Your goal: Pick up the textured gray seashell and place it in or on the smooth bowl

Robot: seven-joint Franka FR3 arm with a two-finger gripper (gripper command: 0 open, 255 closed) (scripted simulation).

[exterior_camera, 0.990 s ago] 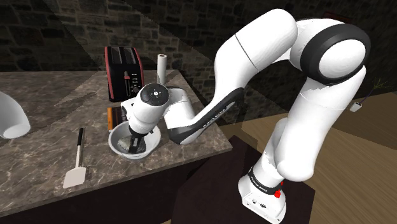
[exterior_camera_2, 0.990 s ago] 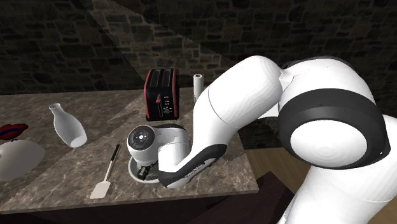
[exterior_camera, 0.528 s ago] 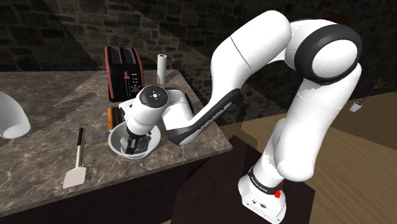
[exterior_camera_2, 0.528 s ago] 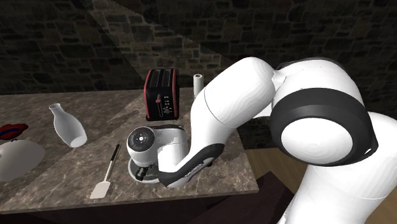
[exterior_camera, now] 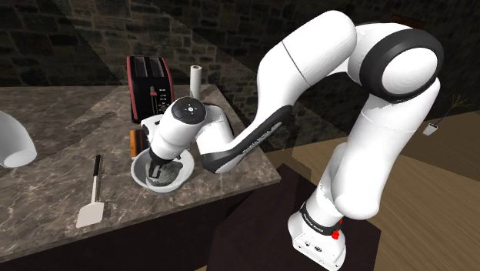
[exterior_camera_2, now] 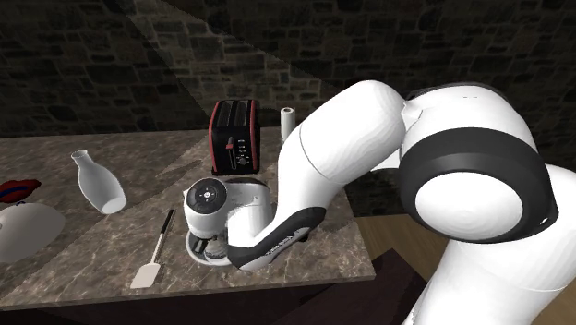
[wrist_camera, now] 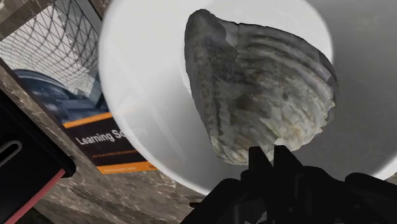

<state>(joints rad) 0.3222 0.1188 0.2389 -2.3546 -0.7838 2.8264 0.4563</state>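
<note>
The ribbed grey seashell (wrist_camera: 261, 89) lies inside the smooth white bowl (wrist_camera: 146, 95), resting on its floor. My black gripper (wrist_camera: 273, 167) hangs just above the shell's near edge with its two fingers meeting and nothing clasped between them. In the shoulder view the bowl (exterior_camera: 142, 175) sits near the counter's front edge, and the gripper (exterior_camera: 158, 171) points down into it from the white hand. The second exterior view has the bowl (exterior_camera_2: 196, 247) mostly hidden under the hand.
A book (wrist_camera: 83, 108) lies right beside the bowl, with a red and black toaster (exterior_camera: 150, 88) and a white roll (exterior_camera: 196, 81) behind it. A white spatula (exterior_camera: 91, 202) lies at the shoulder view's left. A white bottle (exterior_camera_2: 99, 182) stands further along the marble counter (exterior_camera: 54, 177).
The fingers have come together from standing apart, and the hand has risen a little over the bowl. The shell stays in the bowl.
</note>
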